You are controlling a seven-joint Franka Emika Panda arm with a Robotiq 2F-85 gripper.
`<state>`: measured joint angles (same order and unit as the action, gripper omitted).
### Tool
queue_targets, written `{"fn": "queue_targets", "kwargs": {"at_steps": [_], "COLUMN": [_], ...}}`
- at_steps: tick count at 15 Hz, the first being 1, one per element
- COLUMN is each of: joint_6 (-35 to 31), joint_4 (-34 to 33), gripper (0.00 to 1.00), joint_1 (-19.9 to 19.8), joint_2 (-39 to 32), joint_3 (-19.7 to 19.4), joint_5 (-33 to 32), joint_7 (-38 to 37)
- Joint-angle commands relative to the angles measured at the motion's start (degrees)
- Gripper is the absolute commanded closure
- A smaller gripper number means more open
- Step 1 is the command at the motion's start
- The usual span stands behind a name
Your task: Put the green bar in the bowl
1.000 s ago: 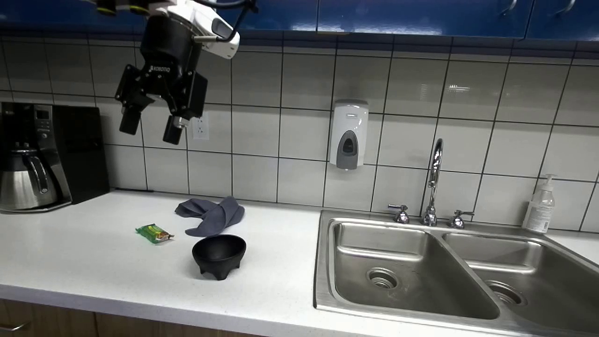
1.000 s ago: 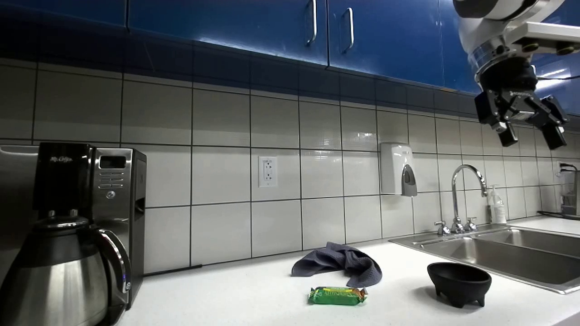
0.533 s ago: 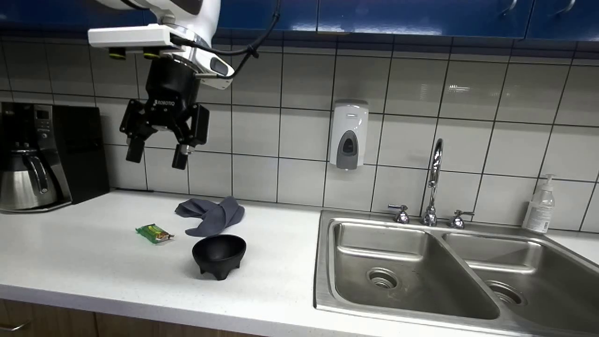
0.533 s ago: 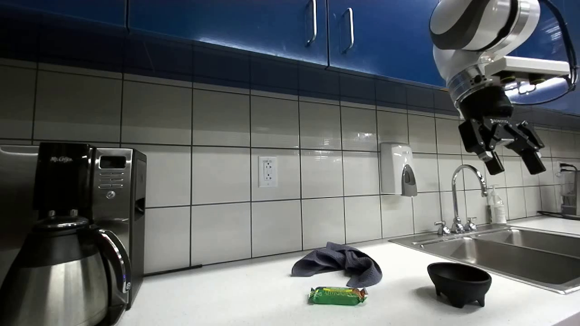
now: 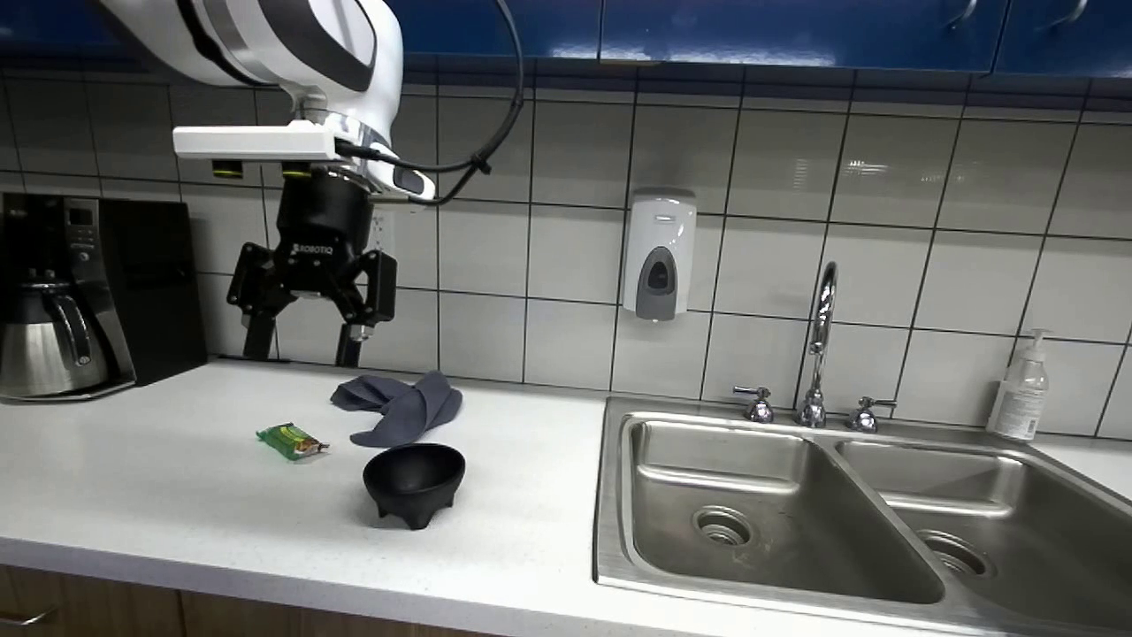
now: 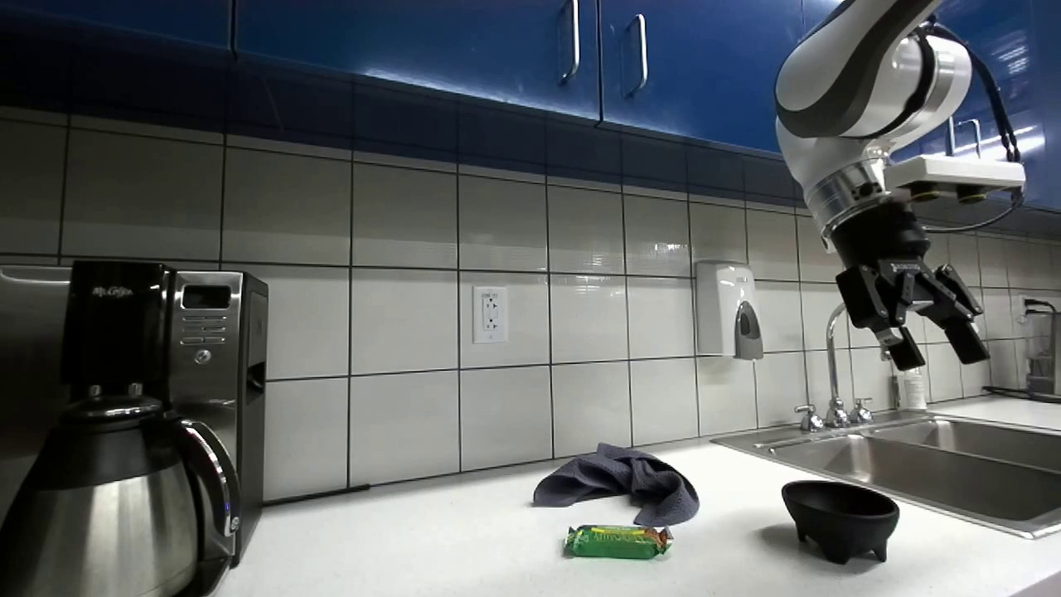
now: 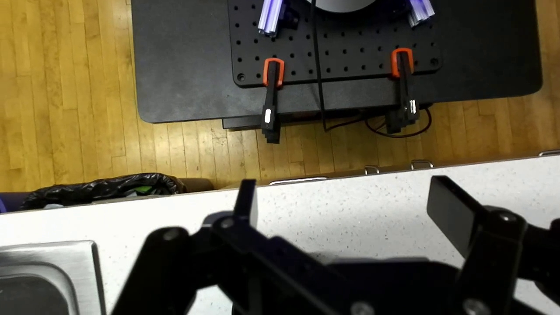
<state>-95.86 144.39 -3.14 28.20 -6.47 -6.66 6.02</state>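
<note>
Exterior view, left to right: coffee maker (image 5: 150, 283) at far left, black and steel, steel carafe (image 5: 44, 358) seated in it. Next, green bar (image 5: 291, 441), wrapped, lying flat on the white counter (image 5: 159, 504). Above it in frame, gripper (image 5: 303, 345) at the end of a white arm (image 5: 382, 88), hanging in the air, pointing down; fingers (image 5: 348, 347) spread well apart, clear of everything on the counter. Then dark gray cloth (image 5: 409, 414), crumpled, toward the tiled wall (image 5: 575, 248); bar near it, not touching. Black bowl (image 5: 414, 487), upright on short feet, nearer the counter's front edge than the cloth; bar lies outside it. In both exterior views the bar sits to the bowl's left, a plain gap between. Farther right: white dispenser (image 5: 661, 226) on the wall; double steel sink (image 5: 612, 513) set in the counter; curved faucet (image 5: 821, 332) behind it; pump bottle (image 5: 1021, 396) by its back rim.

Wrist view, left to right: sink corner low at the left edge; black plastic bag (image 7: 118, 187) just past the counter's edge; black platform (image 7: 183, 61) with two orange-and-black clamps (image 7: 272, 105), wood floor (image 7: 52, 78) showing around it. Gripper fingers come in from the bottom, one mid-frame, one farther right, speckled counter visible between them. Dark shape below them too blurred to tell.
</note>
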Motion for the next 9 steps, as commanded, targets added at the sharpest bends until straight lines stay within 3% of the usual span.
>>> {"fn": "queue_targets", "kwargs": {"at_steps": [1,9], "joint_6": [-3.58,-8.92], "joint_4": [1.73,-0.67], "gripper": [0.0,0.0], "joint_1": [0.99,5.05], "joint_2": [-1.6,-9.28], "joint_3": [0.86,2.48], "joint_5": [-1.2,-6.39], "joint_7": [3.0,15.03]}}
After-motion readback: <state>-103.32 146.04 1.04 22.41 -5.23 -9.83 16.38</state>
